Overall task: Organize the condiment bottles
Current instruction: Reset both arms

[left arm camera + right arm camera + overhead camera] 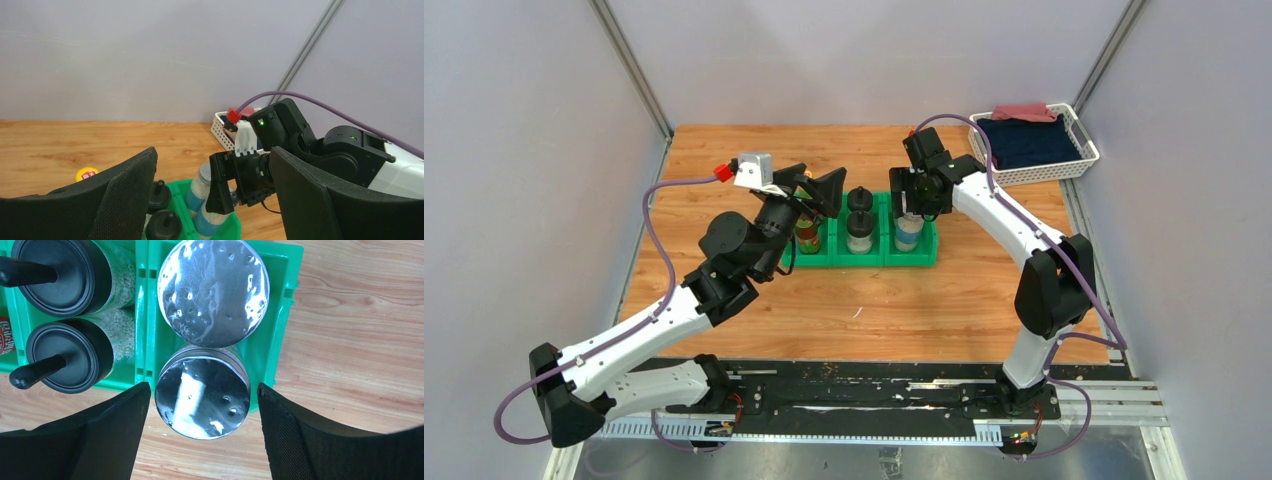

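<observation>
Right pincer (202, 390) open, straddling a silver-lidded shaker (202, 407) in green bin's (286, 285) right compartment (gaps both sides); left pincer (214, 155) wide open, empty.

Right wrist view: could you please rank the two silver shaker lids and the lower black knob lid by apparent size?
1. upper silver lid
2. lower silver lid, slightly smaller, though camera distance may explain that
3. lower black knob lid, only a little smaller
</observation>
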### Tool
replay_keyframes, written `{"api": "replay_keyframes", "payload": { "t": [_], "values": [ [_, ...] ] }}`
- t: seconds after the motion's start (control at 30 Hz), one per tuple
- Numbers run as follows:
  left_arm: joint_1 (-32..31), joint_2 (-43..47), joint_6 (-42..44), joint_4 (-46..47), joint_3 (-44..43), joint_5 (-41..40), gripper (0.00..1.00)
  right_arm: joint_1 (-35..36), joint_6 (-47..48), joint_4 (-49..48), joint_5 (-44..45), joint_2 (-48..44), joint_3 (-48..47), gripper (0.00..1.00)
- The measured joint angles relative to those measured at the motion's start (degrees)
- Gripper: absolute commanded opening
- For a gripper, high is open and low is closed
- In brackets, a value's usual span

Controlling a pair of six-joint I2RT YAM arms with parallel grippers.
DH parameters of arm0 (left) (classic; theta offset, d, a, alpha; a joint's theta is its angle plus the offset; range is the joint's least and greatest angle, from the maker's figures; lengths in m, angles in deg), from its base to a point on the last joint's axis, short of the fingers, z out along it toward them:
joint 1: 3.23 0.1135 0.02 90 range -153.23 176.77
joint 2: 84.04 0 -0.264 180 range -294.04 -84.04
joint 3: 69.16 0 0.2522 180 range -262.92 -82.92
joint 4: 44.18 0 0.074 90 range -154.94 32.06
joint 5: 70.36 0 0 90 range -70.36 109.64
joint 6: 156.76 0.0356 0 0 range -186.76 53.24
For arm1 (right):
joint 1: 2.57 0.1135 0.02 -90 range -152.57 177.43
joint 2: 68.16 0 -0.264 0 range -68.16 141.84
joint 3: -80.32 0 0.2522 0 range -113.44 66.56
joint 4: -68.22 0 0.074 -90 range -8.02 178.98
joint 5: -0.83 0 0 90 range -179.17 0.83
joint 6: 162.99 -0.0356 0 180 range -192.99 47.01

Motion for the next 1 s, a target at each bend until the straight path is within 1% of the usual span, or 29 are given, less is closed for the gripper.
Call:
{"api": "replay_keyframes", "payload": {
  "t": [0.23, 0.37, 0.5, 0.6, 0.67, 0.73, 0.83, 0.9, 1.0],
  "values": [
    [0.0, -0.1, 0.1, 0.0, 0.0, 0.0, 0.86, 0.0, 0.4, 0.9, 0.3, -0.4, -0.4, 0.81],
    [-0.3, -0.1, 1.6, -1.4, -1.1, -0.4, 0.87, 0.0, 1.0, 2.8, 1.4, -3.0, -2.8, 0.81],
    [-0.7, 0.2, 5.3, -2.9, -3.6, -1.3, 0.89, 0.2, 2.2, 3.8, 3.1, -9.9, -6.6, 0.82],
    [-0.7, 1.1, 8.8, -4.2, -6.5, -2.4, 0.89, 0.3, 4.2, 2.2, 5.0, -18.7, -8.0, 0.92],
    [-0.7, 1.9, 11.5, -4.7, -9.0, -3.3, 0.9, 0.3, 5.9, -1.0, 7.0, -25.7, -6.6, 0.97],
    [-0.7, 2.3, 14.2, -4.7, -11.0, -4.5, 0.91, 0.4, 8.1, -4.7, 9.7, -32.9, -3.1, 0.99],
    [-0.7, 2.2, 19.5, -4.7, -12.8, -7.2, 0.94, 0.4, 11.4, -8.7, 14.6, -40.3, 3.0, 1.0],
    [-0.7, 1.5, 23.2, -4.8, -12.8, -9.5, 0.97, 0.4, 13.3, -10.7, 18.0, -42.1, 5.8, 1.0],
    [-0.2, -0.5, 27.6, -4.9, -12.6, -12.3, 0.99, 0.2, 15.6, -13.5, 22.6, -40.8, 9.9, 1.0]
  ]
}}
